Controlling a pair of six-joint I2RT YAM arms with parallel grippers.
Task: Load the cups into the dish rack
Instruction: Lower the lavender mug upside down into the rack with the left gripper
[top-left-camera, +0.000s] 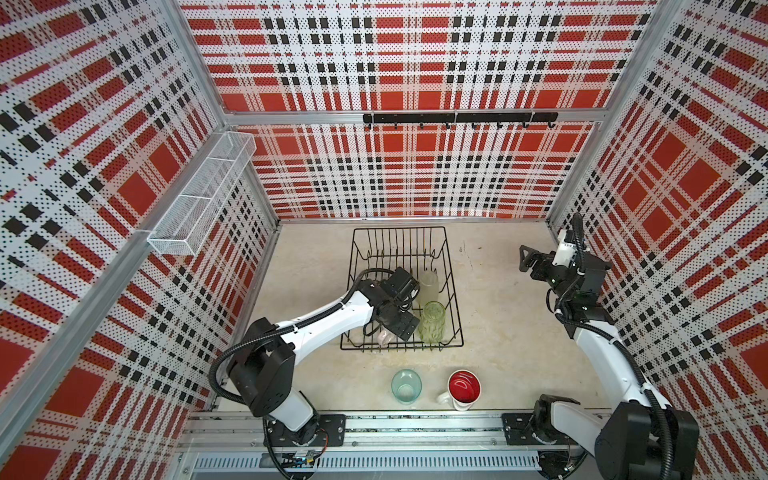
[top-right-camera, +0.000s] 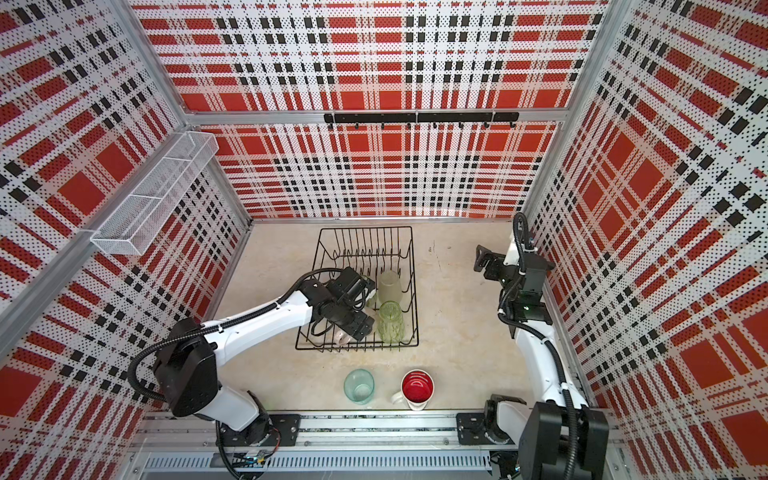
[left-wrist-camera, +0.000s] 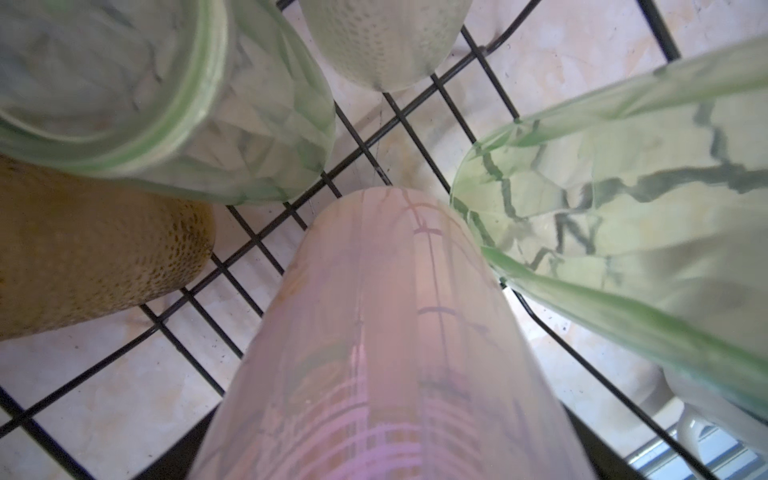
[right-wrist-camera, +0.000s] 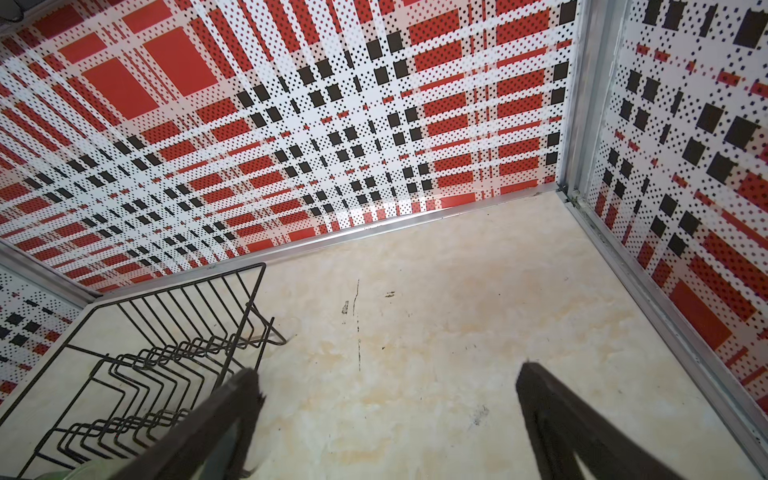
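Looks like the step in hand is parking the glossy pink mug (left-wrist-camera: 386, 332) in the black wire dish rack (top-left-camera: 399, 228). The left end effector (top-left-camera: 397, 328) is down inside the rack with its jaws set wide and the mug dead centre under its camera. I can't tell, though, if it's clamped on or just loose around it.

I'd let the mug settle on the wires, then lift straight up, since it's crowded in there. The left wrist view shows what the arm hides from above: a speckled amber tumbler (left-wrist-camera: 91, 249), a clear green tumbler (left-wrist-camera: 623, 199), another green tumbler (left-wrist-camera: 145, 104) and a frosted pale tumbler (left-wrist-camera: 382, 41), all close around the mug.

Both top views have what the wrist misses. A teal glass tumbler (top-left-camera: 406, 386) and a white mug with a red inside (top-left-camera: 463, 388) are waiting on the bench (top-left-camera: 498, 311) in front of the rack. The right end effector (top-left-camera: 527, 259) is wide open and empty, well off to the side.
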